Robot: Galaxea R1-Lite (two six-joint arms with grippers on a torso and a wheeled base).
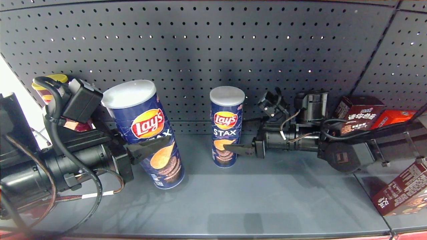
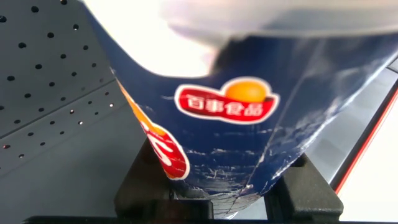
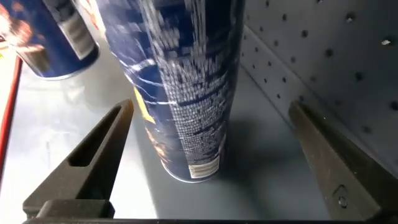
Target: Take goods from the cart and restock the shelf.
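Observation:
Two blue chip cans are on the grey shelf (image 1: 253,200). The larger-looking can (image 1: 145,133) leans at the left, its base at or just above the shelf board. My left gripper (image 1: 156,146) is shut on its lower half, and in the left wrist view the can (image 2: 249,124) sits between the fingers (image 2: 305,193). The second can (image 1: 227,126) stands upright near the pegboard. My right gripper (image 1: 230,145) is open around it. In the right wrist view that can (image 3: 186,93) stands between the spread fingers (image 3: 93,155), touching neither.
The pegboard back wall (image 1: 213,43) stands close behind both cans. A dark brown box (image 1: 358,115) and an orange box (image 1: 393,118) sit at the back right, another brown box (image 1: 405,190) at the front right. A yellow-lidded can (image 1: 50,80) stands behind my left arm.

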